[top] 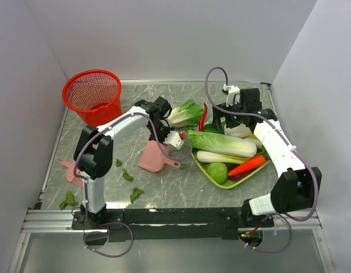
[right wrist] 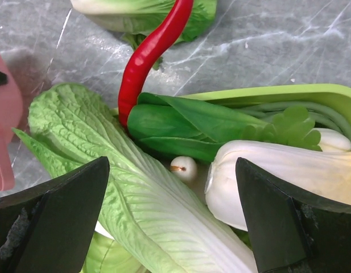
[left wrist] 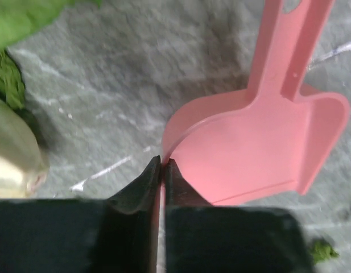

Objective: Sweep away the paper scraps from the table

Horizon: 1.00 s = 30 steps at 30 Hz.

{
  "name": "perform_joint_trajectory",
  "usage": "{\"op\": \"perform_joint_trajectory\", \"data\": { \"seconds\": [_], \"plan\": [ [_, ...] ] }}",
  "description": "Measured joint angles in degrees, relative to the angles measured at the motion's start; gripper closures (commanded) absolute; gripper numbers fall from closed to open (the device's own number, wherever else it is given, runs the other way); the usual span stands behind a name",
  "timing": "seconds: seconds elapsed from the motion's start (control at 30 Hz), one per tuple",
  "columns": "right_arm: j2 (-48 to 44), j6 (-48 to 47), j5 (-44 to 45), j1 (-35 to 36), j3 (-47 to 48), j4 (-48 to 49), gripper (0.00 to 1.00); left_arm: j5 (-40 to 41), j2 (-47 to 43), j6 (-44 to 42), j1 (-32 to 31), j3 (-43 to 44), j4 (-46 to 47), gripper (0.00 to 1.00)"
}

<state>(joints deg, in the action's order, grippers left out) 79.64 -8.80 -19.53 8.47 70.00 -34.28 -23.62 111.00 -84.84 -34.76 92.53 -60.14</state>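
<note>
Several dark green paper scraps lie on the marble table (top: 164, 190) at the front left: one (top: 67, 200), one (top: 135, 194), one (top: 127, 176). One scrap shows in the left wrist view (left wrist: 323, 250). My left gripper (top: 162, 142) (left wrist: 162, 162) is shut on the side rim of the pink dustpan (top: 154, 157) (left wrist: 249, 153), which is held up off the table with its handle pointing right. My right gripper (top: 235, 116) (right wrist: 172, 170) is open and empty, hovering over the vegetables in the lime tray (top: 205, 170) (right wrist: 289, 91).
A red mesh basket (top: 93, 94) stands at the back left. A second pink tool (top: 71, 170) lies at the left edge. A pale cabbage (top: 185, 114) and a red chili (top: 203, 116) lie behind the tray. The tray holds a napa cabbage (top: 221, 142) and a carrot (top: 247, 165).
</note>
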Motion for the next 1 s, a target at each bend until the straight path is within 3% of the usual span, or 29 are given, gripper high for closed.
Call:
{"op": "perform_joint_trajectory", "data": {
  "seconds": [0.03, 0.07, 0.1, 0.27, 0.47, 0.67, 0.83, 1.0],
  "plan": [
    [0.0, 0.0, -0.1, 0.0, 0.0, -0.1, 0.0, -0.7, 0.3, 0.2, -0.1, -0.2, 0.6, 0.76],
    [0.0, 0.0, -0.1, 0.0, 0.0, 0.0, 0.0, -1.3, 0.4, 0.5, -0.2, -0.5, 1.2, 0.61],
    [-0.1, 0.0, -0.2, 0.0, 0.0, 0.0, 0.0, -1.9, 0.5, 0.5, -0.2, -0.7, 1.7, 0.55],
    [-0.1, 0.0, -0.3, 0.0, 0.0, 0.0, 0.0, -3.8, 0.5, 4.4, -0.1, -1.7, 3.7, 0.37],
    [-0.1, 0.0, -1.4, 0.0, 0.0, 0.1, 0.0, -4.5, -7.0, 13.2, 5.3, -7.8, 6.1, 0.35],
    [-0.1, -0.1, -4.4, 0.0, 0.0, 0.2, 0.0, -0.6, -25.4, 18.3, 19.3, -15.1, 3.6, 0.36],
    [0.4, 0.9, -8.1, 0.0, 0.6, 0.2, 0.0, 6.9, -34.6, 16.1, 31.9, -21.4, -2.4, 0.37],
    [2.7, 2.1, -10.4, 0.5, 2.3, 0.3, 0.0, 19.0, -33.6, 9.0, 43.8, -30.8, -5.1, 0.42]
  ]
}}
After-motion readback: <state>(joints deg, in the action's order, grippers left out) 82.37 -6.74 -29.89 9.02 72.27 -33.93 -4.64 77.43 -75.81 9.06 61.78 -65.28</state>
